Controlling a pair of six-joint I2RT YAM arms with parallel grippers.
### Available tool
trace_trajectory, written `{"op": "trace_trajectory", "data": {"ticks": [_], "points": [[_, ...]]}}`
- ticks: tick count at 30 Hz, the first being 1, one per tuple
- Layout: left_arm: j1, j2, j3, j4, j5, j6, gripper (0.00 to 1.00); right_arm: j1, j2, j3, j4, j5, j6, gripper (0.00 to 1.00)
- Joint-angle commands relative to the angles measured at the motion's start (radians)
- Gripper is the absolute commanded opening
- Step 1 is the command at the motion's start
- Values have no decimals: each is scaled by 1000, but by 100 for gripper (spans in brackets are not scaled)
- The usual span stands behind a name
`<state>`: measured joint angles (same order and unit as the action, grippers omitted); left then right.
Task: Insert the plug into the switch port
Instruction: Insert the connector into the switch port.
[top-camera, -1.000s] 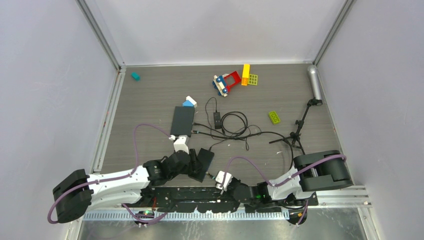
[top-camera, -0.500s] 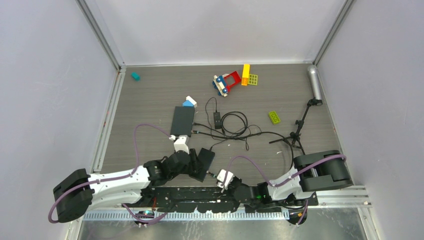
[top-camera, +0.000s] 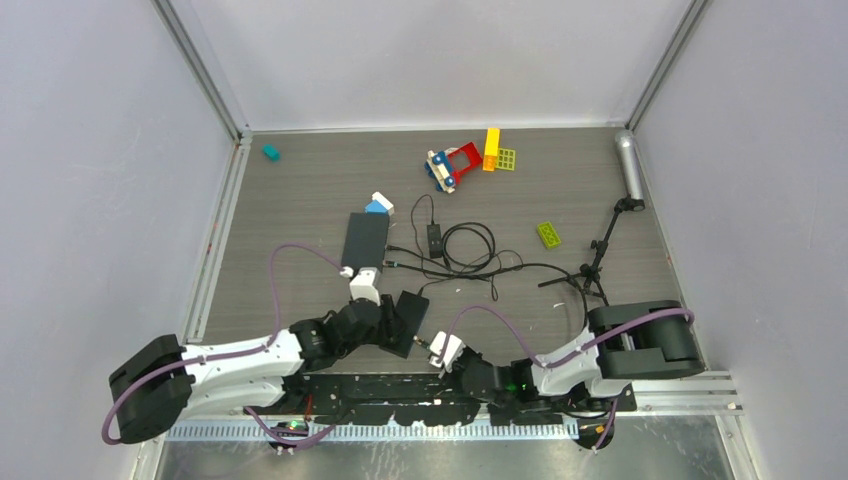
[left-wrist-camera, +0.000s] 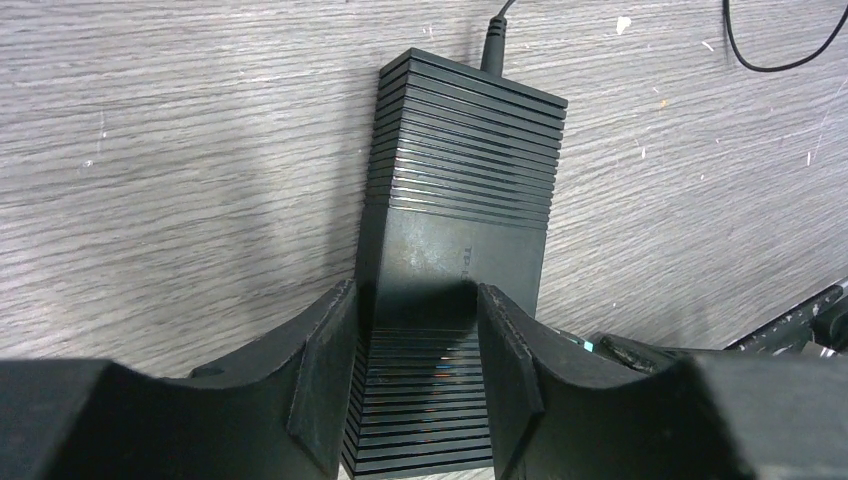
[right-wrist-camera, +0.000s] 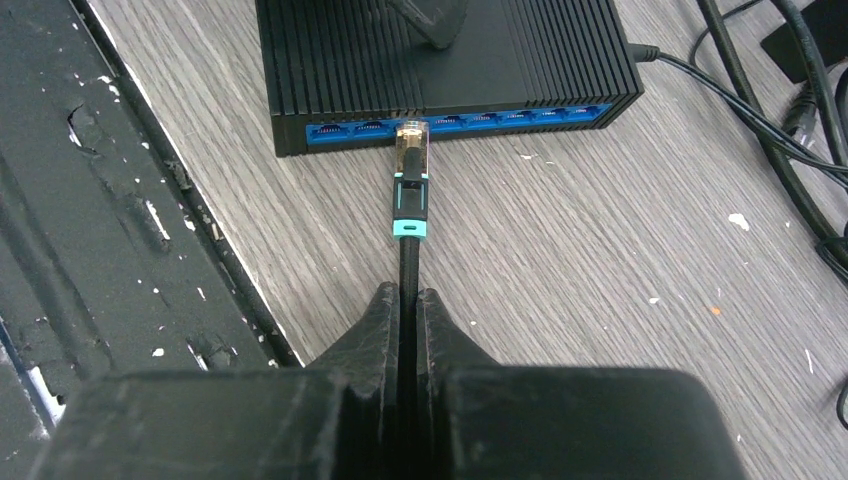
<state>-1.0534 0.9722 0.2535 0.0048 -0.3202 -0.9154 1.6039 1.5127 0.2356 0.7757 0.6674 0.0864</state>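
My left pincer, half open, rests on the switch. My right pincer pinches the cable tight, its plug at the ports. Grey wood-grain table, 3 pale walls.

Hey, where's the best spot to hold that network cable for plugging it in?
Probably the black cable close behind its teal collar, approached from the rear, in line with the plug. It runs straight, pointing at the switch's blue port row, and a short free length bends less.

My overhead camera looks down from above the near edge over the whole table, while both wrist cameras sit close on the same black switch.
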Motion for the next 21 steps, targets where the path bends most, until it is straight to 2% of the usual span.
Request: {"op": "trace_trajectory", "data": {"ticks": [1, 9, 17, 21], "points": [[-22, 39, -19, -11, 172, 66, 47, -39, -60, 66, -9, -82, -28, 1], [-23, 57, -29, 58, 222, 118, 49, -126, -144, 70, -102, -225, -82, 1], [-22, 95, -38, 96, 242, 118, 49, -173, -156, 83, -100, -250, -80, 0], [-22, 110, -36, 114, 253, 112, 48, -185, -109, 102, -71, -267, -77, 0]]}}
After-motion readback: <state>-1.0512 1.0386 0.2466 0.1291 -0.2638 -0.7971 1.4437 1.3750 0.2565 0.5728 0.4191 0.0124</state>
